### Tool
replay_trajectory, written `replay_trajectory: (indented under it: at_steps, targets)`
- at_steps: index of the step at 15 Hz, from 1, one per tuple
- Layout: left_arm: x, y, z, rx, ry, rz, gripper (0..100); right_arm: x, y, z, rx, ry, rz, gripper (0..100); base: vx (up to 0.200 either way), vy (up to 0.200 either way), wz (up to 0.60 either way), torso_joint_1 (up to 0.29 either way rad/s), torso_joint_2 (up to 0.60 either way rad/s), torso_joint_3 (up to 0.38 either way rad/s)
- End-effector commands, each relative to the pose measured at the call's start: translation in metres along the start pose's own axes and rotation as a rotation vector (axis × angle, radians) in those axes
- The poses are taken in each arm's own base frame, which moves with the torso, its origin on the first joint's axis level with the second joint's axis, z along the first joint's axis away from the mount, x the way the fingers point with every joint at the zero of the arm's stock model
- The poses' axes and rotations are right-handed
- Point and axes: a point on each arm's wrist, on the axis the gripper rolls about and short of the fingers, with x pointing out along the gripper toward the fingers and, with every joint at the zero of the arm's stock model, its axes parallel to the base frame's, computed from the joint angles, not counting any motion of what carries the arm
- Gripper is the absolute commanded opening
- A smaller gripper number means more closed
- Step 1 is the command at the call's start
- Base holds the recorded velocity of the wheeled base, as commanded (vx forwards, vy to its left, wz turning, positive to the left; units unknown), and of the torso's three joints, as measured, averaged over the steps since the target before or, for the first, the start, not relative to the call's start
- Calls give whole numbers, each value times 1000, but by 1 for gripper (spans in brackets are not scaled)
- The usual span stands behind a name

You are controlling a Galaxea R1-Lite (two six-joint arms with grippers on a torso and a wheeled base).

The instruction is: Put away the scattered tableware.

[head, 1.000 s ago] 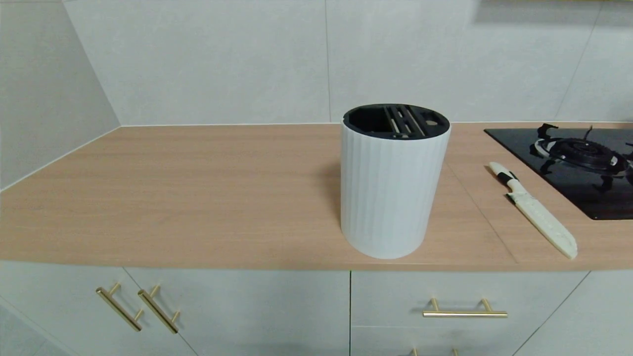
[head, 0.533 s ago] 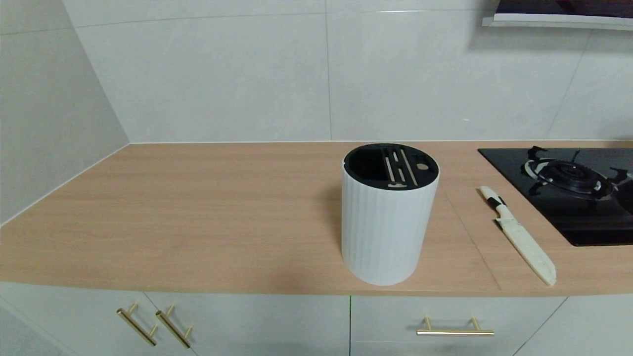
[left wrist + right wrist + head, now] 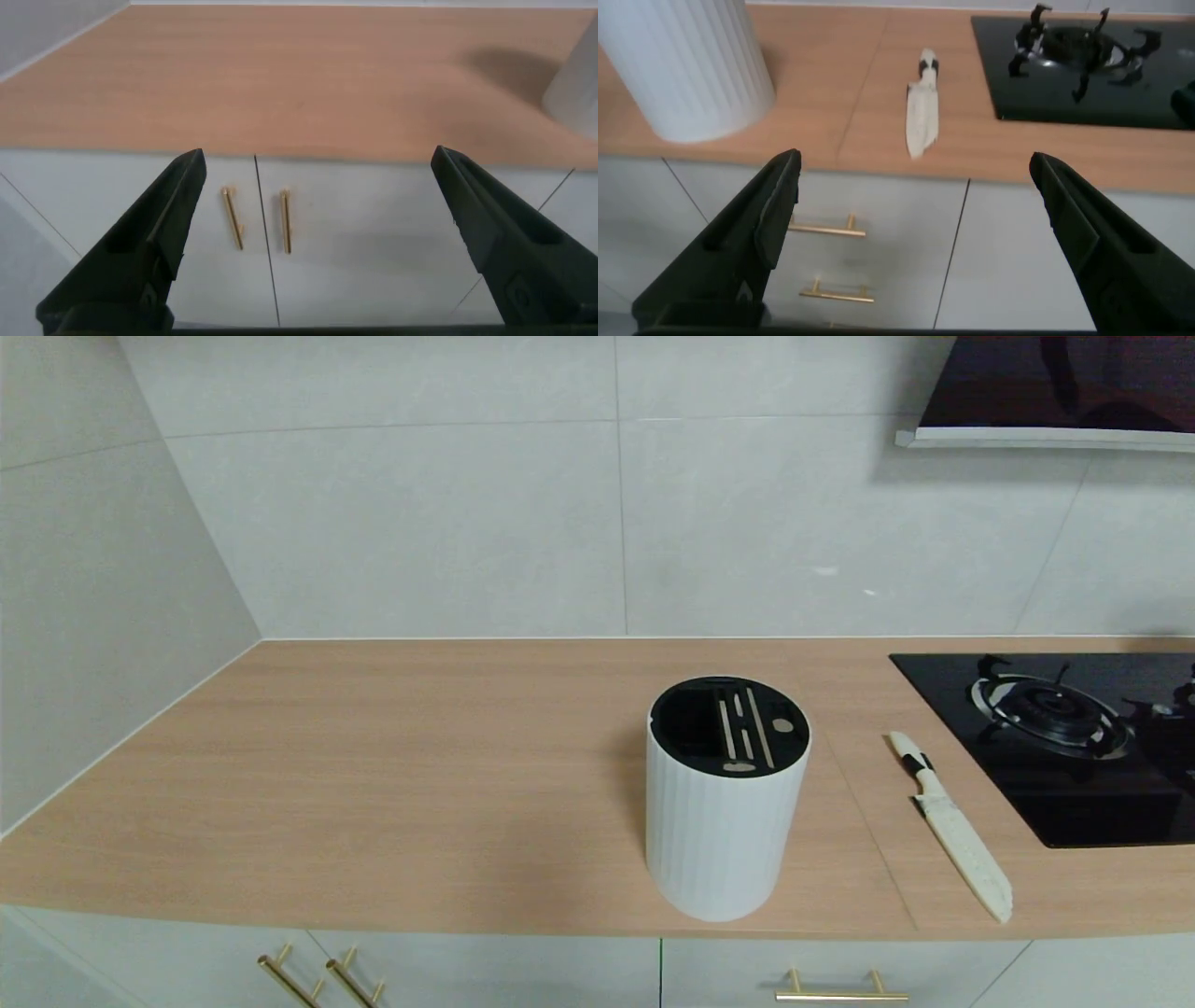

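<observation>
A cream knife [image 3: 950, 823] with a black band on its handle lies flat on the wooden counter [image 3: 420, 784], right of a white ribbed knife holder [image 3: 724, 803] whose black top has slots. The right wrist view has the knife [image 3: 922, 105] and the holder [image 3: 687, 61] on the counter beyond my right gripper [image 3: 915, 247], which is open and held in front of the cabinet doors, below counter level. My left gripper [image 3: 322, 243] is open too, before the cabinet front farther left, with nothing between its fingers.
A black gas hob [image 3: 1055, 737] with a burner sits at the counter's right end, just beyond the knife. A range hood [image 3: 1046, 392] hangs above it. Cabinet doors with gold handles [image 3: 840, 989] run below the counter edge. Tiled walls close the back and left.
The head camera has risen and tilted, so counter, holder and knife sit lower and smaller in the picture and the hood has come into sight. The objects themselves have not shifted on the counter.
</observation>
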Motion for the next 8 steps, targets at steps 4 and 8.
replay_trajectory:
  at_steps: [4, 8]
  targets:
    - [0, 0, 0, 0, -1, 0, 100, 0, 0, 0, 0, 0, 1, 100, 0, 0, 0, 272, -570, -305]
    - [0, 0, 0, 0, -1, 0, 100, 0, 0, 0, 0, 1, 1, 100, 0, 0, 0, 191, -406, -210]
